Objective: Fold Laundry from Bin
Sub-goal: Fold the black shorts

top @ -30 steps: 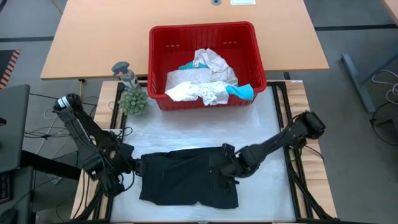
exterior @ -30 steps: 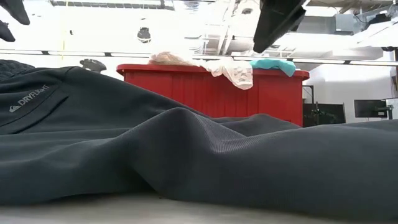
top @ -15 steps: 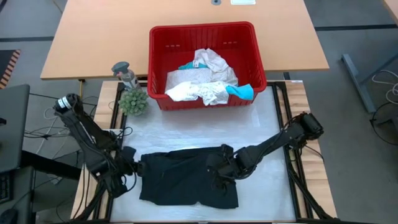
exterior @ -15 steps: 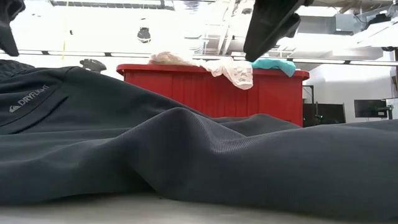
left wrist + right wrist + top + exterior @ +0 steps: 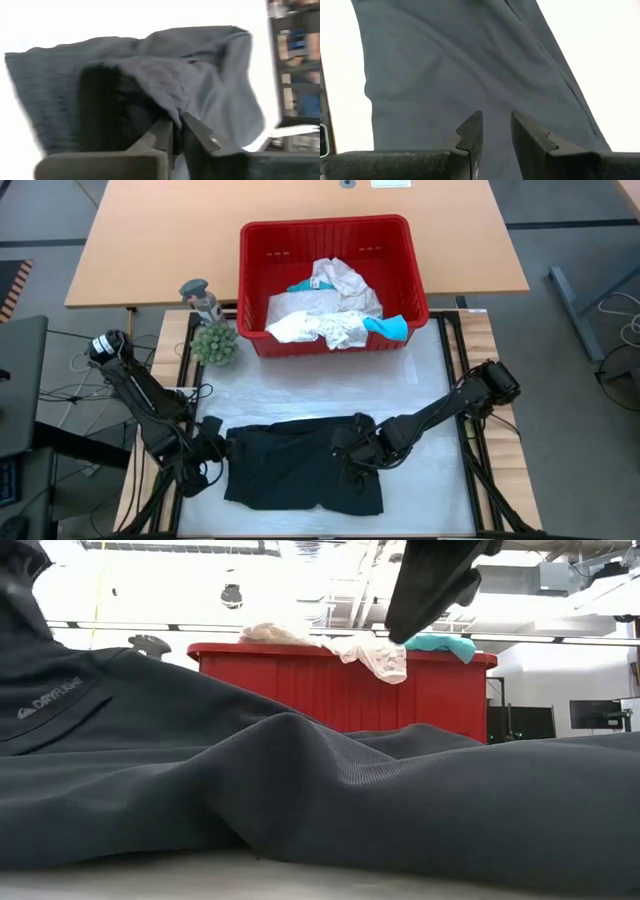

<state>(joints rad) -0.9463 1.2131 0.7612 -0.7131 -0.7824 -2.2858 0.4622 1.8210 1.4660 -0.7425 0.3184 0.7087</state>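
A black garment [image 5: 300, 470] lies spread on the table's near half, resting flat with soft ridges [image 5: 300, 790]. My left gripper [image 5: 216, 450] is at the garment's left edge and is shut on a bunch of its cloth [image 5: 176, 122]. My right gripper [image 5: 350, 455] hovers over the garment's right part, fingers open [image 5: 496, 122], and hangs clear above the cloth in the low view [image 5: 430, 590]. The red bin [image 5: 325, 222] stands at the table's far edge. White lacy pieces [image 5: 320, 315] and a teal piece [image 5: 392, 327] are heaped inside it. My left gripper pinches a raised fold of the black garment [image 5: 165, 100] at its left edge, between its two fingers. The fingers come slanting down from the table's left. The cloth bunches up at the fingers. The rest of the garment lies on the table.
A small green plant [image 5: 214, 342] and a spray bottle [image 5: 200, 295] stand left of the bin. A wooden desk [image 5: 150, 240] lies beyond the table. Bare white tabletop [image 5: 320, 385] shows between bin and garment.
My left gripper has gone down onto the black garment's left edge, and in the low view its dark fingers now reach the cloth there. The rest of the garment lies as before.
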